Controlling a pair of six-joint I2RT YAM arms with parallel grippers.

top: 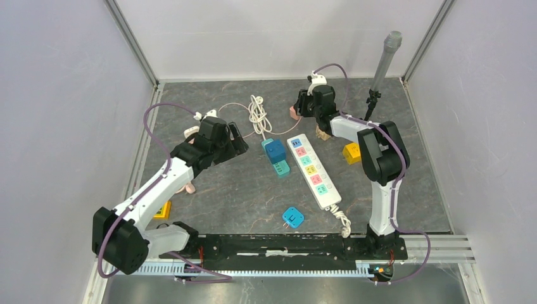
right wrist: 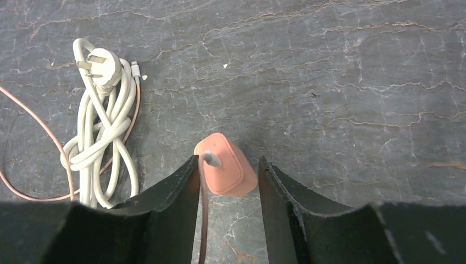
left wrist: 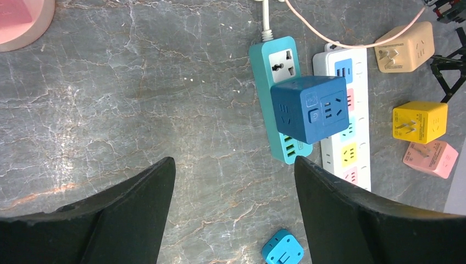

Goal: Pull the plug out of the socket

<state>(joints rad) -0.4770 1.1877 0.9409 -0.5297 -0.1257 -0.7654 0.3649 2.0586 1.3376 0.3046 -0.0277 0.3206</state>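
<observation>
blue plug [left wrist: 308,107] sitting on teal strip [left wrist: 262,69] | left gripper [left wrist: 233,162] hovering wide open | right gripper [right wrist: 228,159] flanking pink charger [right wrist: 231,177], grip unclear

A robotics lab test cell — plain white panels [top: 272,38] on metal posts [top: 135,47] box in a grey marbled table [top: 240,190], left arm [top: 155,187] and right arm [top: 380,158] bolted to a rail [top: 285,244] at its near edge.

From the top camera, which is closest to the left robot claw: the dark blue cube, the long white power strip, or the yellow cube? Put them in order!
Starting from the left gripper:
1. dark blue cube, just to its right, on the teal strip.
2. white power strip, further right.
3. yellow cube, far right, beyond that strip.
</observation>
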